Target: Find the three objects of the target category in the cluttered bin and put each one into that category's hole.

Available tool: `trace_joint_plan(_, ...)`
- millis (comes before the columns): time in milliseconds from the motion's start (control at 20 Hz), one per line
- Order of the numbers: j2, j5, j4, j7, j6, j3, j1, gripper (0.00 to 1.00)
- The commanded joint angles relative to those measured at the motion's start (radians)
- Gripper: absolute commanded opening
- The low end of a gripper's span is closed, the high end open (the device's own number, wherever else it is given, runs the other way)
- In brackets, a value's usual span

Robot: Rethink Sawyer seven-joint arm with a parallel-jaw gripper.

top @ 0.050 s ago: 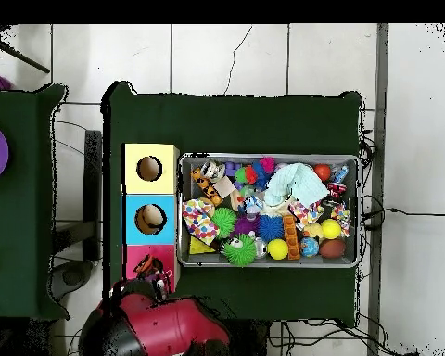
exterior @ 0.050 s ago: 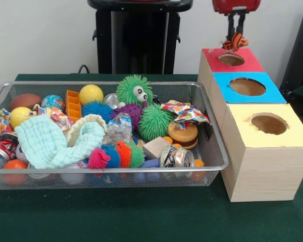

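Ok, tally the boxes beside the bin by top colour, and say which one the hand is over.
Red-topped box: 1
Blue-topped box: 1
Yellow-topped box: 1
Total: 3
The hand, shut on an orange striped toy, hangs over the red-topped box.

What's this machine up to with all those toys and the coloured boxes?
The robot arm's gripper hangs just above the hole in the red box, its fingers shut on a small orange and black striped toy. It looks about to drop the toy in. Beside the red box stand a blue box and a yellow box, each with a hole on top. The wire bin next to them is full of balls, spiky toys, cans and a cloth.
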Motion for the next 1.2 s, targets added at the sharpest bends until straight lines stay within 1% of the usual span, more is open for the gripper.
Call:
trace_joint_plan(50,0.070,0.102,0.035,0.293,-0.074,-0.058,0.035,0.00)
trace_joint_plan(150,0.085,0.109,0.032,0.276,-0.091,-0.064,0.035,0.00)
trace_joint_plan(350,0.152,0.098,0.024,0.245,-0.169,-0.059,0.009,0.00)
trace_joint_plan(550,0.202,0.083,0.017,0.230,-0.235,-0.071,0.003,0.00)
trace_joint_plan(950,0.245,0.077,0.001,0.200,-0.270,-0.070,-0.020,0.00)
trace_joint_plan(1200,0.258,0.080,-0.004,0.196,-0.281,-0.079,-0.009,0.00)
